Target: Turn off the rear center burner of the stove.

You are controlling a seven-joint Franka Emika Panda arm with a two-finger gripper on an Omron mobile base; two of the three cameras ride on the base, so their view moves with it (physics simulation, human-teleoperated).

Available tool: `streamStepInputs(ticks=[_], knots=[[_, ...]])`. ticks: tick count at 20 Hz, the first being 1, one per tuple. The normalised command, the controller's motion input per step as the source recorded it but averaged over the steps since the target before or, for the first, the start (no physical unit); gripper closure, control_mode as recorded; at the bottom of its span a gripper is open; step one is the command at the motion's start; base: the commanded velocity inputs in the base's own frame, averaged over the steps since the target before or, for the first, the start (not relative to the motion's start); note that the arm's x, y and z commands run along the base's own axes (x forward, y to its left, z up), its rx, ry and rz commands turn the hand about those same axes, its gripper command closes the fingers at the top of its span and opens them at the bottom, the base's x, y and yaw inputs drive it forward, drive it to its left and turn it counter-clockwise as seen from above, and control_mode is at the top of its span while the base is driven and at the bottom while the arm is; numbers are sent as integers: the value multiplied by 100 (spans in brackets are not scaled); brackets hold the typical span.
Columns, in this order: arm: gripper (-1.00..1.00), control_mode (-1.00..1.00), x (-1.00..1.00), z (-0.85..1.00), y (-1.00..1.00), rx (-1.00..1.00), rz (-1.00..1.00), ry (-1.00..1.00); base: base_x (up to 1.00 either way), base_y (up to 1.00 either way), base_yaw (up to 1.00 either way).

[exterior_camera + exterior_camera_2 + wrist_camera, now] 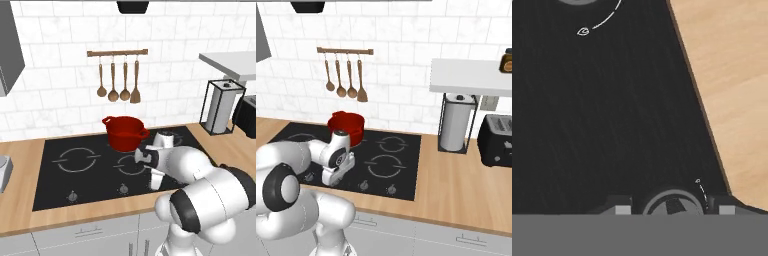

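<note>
Since the knob (673, 204) is small, round and stiff, it should turn only under a firm pinch across its rim, and its smooth face may slip. It sits in the front row of the stove (55, 150), between the spread claw (673, 210) fingers. The arm reaches forward and bends down, hand pointing at the glass, before the red pot (125, 132) near the wooden counter (20, 150).

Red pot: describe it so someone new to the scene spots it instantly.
Find the stove, a black glass cooktop set in the wooden counter. At its rear, below the rail of hanging wooden utensils, stands the red pot. It is the only red thing, round, with side handles.
</note>
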Motion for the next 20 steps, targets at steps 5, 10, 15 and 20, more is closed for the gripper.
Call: streamStepInputs(ticks=[5,10,15,20], knots=[[100,-100,23,-9,57,0,-84,0,0,0,0],[100,-100,51,-7,58,0,-87,0,0,0,0],[100,-100,33,-17,20,0,-93,0,0,0,0],[100,-100,-5,-12,-6,2,-53,0,0,0,0]])
